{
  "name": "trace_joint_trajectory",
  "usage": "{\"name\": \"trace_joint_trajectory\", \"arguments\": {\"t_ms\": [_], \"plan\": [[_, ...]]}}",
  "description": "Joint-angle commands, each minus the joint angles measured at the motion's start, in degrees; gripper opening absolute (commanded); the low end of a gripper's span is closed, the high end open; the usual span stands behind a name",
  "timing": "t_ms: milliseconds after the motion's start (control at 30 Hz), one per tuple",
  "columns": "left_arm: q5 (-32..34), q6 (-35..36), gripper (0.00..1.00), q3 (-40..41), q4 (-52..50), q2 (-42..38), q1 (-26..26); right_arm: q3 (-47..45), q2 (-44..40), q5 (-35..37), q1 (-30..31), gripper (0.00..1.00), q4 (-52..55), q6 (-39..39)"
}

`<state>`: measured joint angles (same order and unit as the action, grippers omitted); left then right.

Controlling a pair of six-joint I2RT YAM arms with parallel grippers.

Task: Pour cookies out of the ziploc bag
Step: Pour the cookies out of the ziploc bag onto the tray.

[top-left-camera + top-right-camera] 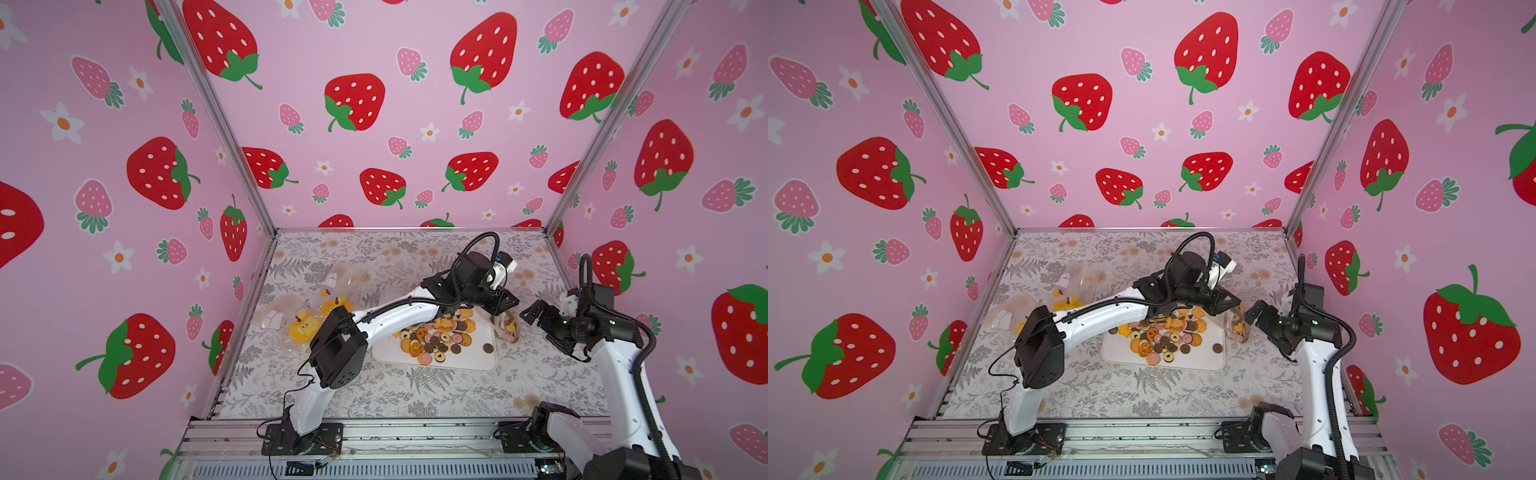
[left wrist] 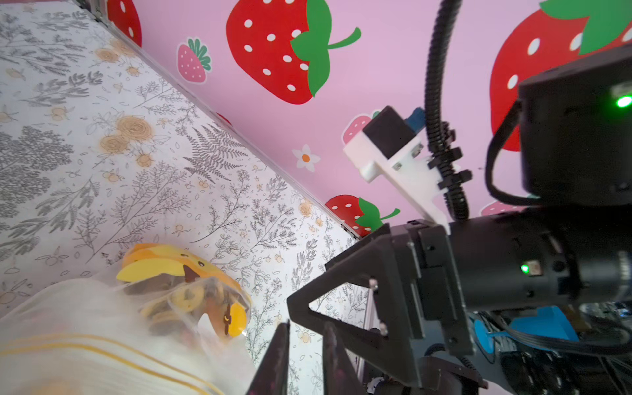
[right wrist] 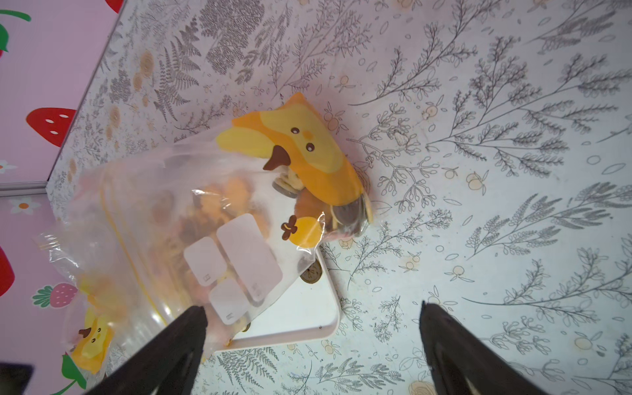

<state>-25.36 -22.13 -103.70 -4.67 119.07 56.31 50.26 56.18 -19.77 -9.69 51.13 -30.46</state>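
Poured out: most of the cookies [image 1: 436,336], heaped on the white tray [image 1: 465,361]; one dark piece [image 1: 488,348] apart from the heap, near the tray's right edge.
Left inside: a small clump [image 3: 345,215] lodged in the bag's bottom corner, partly under the printed duck [image 3: 301,143].
Ziploc bag [image 3: 205,212]: slumped over the tray's corner, bottom corner out on the tablecloth [image 3: 478,171].
Left gripper [image 2: 306,359]: beside the bag, jaws a narrow gap apart, nothing between them.
Right gripper [image 3: 309,306]: jaws spread wide, empty; one finger [image 3: 184,338] just beside the bag's film, contact impossible to tell.
Progress: judged mostly done; bag free of both grippers.
To do: probably regrasp the bottom corner, lift, and shake the last clump onto the tray.
Other bags [image 1: 299,324]: on the table's left, well apart from the tray.
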Motion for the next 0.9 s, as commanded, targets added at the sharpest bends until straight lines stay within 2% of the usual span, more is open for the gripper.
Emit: {"name": "trace_joint_trajectory", "arguments": {"t_ms": [0, 133, 367, 533, 867], "plan": [[3.03, 2.49, 0.44, 3.91, -2.34, -4.64, 0.33, -0.43, 0.20, -1.06, -0.55, 1.00, 1.06, -1.15], [6.72, 5.06, 0.67, 9.12, -6.09, -9.95, 0.31, -0.59, -0.55, -0.55, -0.76, 0.99, 1.58, -0.95], [9.46, 4.03, 0.83, 14.89, -7.59, -14.35, 0.20, -1.08, -2.45, 0.77, -2.06, 1.00, 2.71, -0.53], [9.00, 4.73, 0.85, 13.07, -7.73, -11.79, 0.20, -0.82, -3.59, 1.74, -3.71, 0.99, 4.64, -0.45], [8.97, 4.96, 0.82, 2.85, -12.45, -3.30, 0.20, -1.45, -7.70, 1.33, -6.04, 1.00, 7.58, 0.96]]}}
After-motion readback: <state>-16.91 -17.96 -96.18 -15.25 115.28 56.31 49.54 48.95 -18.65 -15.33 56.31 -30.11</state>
